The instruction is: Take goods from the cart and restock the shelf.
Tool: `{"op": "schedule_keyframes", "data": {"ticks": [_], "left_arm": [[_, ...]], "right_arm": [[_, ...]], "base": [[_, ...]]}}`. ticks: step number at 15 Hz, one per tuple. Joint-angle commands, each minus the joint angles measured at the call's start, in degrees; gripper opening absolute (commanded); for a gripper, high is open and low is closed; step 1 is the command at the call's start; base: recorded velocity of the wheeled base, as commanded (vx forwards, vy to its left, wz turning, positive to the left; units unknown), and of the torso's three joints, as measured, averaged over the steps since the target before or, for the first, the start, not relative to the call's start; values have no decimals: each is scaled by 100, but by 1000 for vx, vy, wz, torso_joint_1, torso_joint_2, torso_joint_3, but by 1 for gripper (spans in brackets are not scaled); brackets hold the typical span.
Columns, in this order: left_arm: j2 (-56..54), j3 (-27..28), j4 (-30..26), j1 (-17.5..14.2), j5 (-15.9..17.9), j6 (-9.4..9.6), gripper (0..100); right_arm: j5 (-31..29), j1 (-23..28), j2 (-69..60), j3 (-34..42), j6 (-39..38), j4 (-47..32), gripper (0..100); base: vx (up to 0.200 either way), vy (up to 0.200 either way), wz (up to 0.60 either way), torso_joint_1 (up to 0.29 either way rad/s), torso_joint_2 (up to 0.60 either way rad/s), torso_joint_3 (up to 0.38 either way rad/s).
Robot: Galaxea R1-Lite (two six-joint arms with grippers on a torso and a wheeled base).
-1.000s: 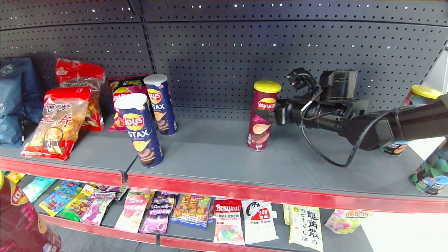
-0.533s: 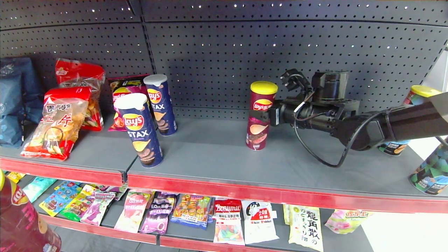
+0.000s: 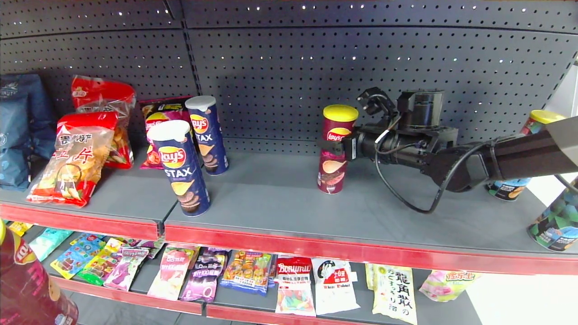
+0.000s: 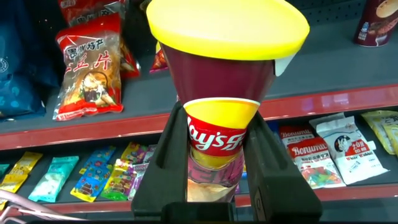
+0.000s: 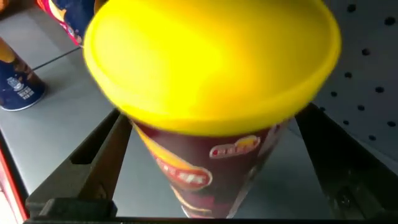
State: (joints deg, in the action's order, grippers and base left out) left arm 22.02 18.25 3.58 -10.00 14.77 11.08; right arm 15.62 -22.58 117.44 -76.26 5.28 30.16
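A maroon chip can [image 3: 333,174] with a yellow lid stands upright on the grey shelf [image 3: 280,212], near the middle toward the back. My right gripper [image 3: 333,146] reaches in from the right and is open around the can's upper body. In the right wrist view the same can [image 5: 211,74] sits between the two fingers [image 5: 93,165]. My left gripper [image 4: 217,180] is shut on a second maroon can [image 4: 224,56] with a yellow lid, held below the shelf's front edge. That can shows at the head view's lower left corner [image 3: 22,280].
Two blue cans [image 3: 180,167] [image 3: 207,133] stand left of the middle, with red snack bags [image 3: 72,158] beyond them. More cans [image 3: 555,221] [image 3: 542,119] stand at the far right. A lower shelf [image 3: 271,280] holds several small packets. Bare shelf lies between the blue cans and the maroon can.
My right arm has shifted a little to the left along the shelf. The left arm and its can have stayed put.
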Motion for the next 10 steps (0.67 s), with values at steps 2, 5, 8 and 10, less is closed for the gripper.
{"op": "schedule_keyframes", "data": {"ticks": [2,5,8,10], "left_arm": [[4,3,2,-2,-1,-1,0],[-13,3,2,-2,-10,-1,0],[-13,12,2,-2,-10,-1,0],[-13,3,2,-2,-10,-1,0]], "right_arm": [[3,-1,86,-64,8,7,0],[-6,-10,42,-46,-9,7,0],[-24,-63,-565,481,8,-28,0],[-173,-89,-1013,999,17,-28,0]], "base": [[0,0,0,0,0,0],[0,0,0,0,0,0],[0,0,0,0,0,0],[0,0,0,0,0,0]]}}
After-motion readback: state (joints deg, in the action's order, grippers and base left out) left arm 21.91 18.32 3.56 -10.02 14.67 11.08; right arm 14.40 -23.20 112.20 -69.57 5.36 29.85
